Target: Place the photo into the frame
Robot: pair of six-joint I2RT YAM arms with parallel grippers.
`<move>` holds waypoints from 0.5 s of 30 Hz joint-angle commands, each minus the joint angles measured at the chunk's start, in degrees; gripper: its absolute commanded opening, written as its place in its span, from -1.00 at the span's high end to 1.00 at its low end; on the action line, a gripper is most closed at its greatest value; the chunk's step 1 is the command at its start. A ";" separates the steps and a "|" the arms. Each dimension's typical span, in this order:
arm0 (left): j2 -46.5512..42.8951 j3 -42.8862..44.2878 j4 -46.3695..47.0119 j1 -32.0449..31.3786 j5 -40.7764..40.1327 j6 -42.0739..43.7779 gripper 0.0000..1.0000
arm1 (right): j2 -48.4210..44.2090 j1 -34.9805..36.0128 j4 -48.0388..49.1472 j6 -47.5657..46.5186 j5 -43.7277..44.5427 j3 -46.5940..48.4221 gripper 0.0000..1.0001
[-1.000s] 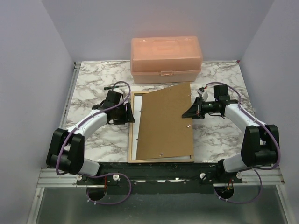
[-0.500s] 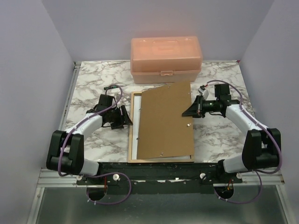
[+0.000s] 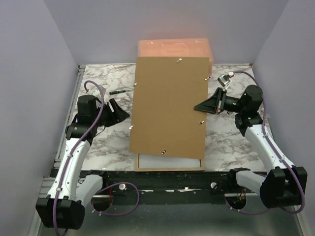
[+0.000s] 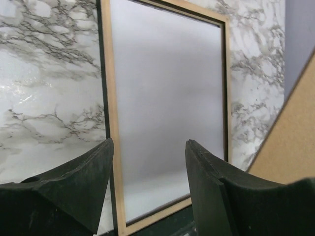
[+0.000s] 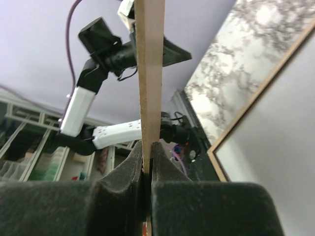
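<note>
The frame [image 3: 170, 168] lies back-up on the marble table, its light wood rim [image 4: 114, 123] showing. A plain white sheet [image 4: 167, 98] fills its opening; it looks like the photo lying face down [image 3: 167, 161]. My right gripper [image 3: 203, 106] is shut on the right edge of the brown backing panel [image 3: 170, 105], holding it raised and tilted above the frame. In the right wrist view the panel's thin edge [image 5: 150, 73] stands between the closed jaws [image 5: 147, 162]. My left gripper [image 3: 123, 114] hangs open and empty left of the frame [image 4: 150, 142].
An orange plastic box [image 3: 174, 46] stands at the back, partly behind the raised panel. A small black pen-like object [image 3: 118, 92] lies at the back left. Purple walls close in both sides. A black rail [image 3: 172, 179] runs along the front edge.
The right gripper has lifted the backing panel from lying askew on the frame to standing high above it. The left arm has drawn back to the left, away from the frame.
</note>
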 commanded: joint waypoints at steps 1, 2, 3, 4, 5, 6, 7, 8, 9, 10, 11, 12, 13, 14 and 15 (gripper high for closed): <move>0.18 6.52 -7.44 0.56 6.61 0.16 -0.19 | -2.76 -0.01 23.72 17.48 -5.42 -1.46 0.99; 0.10 7.71 -9.00 0.43 7.23 0.43 -0.17 | -2.95 -0.01 23.21 17.42 -5.09 -1.27 0.99; -0.22 9.32 -11.23 0.19 6.53 0.97 -0.16 | -2.96 -0.01 22.44 17.08 -4.95 -0.98 0.99; -0.70 10.82 -13.38 -0.30 4.55 1.46 -0.15 | -2.96 -0.01 21.69 16.69 -4.81 -0.67 0.99; -1.29 12.50 -15.92 -0.91 2.11 2.41 -0.15 | -2.97 -0.03 20.97 16.22 -4.52 -0.57 0.99; -1.68 13.93 -18.11 -1.55 0.16 3.30 -0.15 | -2.96 -0.02 19.88 15.83 -4.24 -0.32 0.99; -1.72 15.49 -20.73 -2.25 -1.89 4.06 -0.15 | -2.90 -0.01 19.43 15.63 -3.99 -0.33 0.99; -1.68 16.68 -22.80 -2.87 -3.58 4.61 -0.15 | -2.96 -0.03 19.15 15.50 -3.62 -0.40 0.99; -1.60 17.88 -24.83 -3.87 -5.50 5.03 -0.15 | -3.05 -0.02 18.95 15.42 -3.29 -0.44 0.99; -1.55 18.77 -26.27 -4.94 -7.16 5.31 -0.15 | -3.13 -0.01 18.94 15.41 -3.19 -0.59 0.99; -1.64 19.24 -27.25 -6.40 -9.58 5.29 -0.15 | -3.14 -0.01 18.99 15.39 -3.02 -0.73 0.99; -1.66 19.78 -27.73 -7.48 -11.42 5.04 -0.16 | -3.14 -0.04 19.19 15.50 -3.06 -0.93 0.99; -1.47 20.31 -28.07 -8.44 -13.89 4.75 -0.16 | -3.12 -0.01 19.80 15.88 -3.16 -1.20 0.99; -1.04 21.13 -28.45 -8.91 -15.35 4.43 -0.16 | -3.05 -0.03 20.29 16.18 -3.30 -1.44 0.99; -0.28 22.24 -29.22 -9.50 -16.60 4.40 -0.16 | -3.13 -0.03 20.52 16.40 -3.39 -1.59 0.99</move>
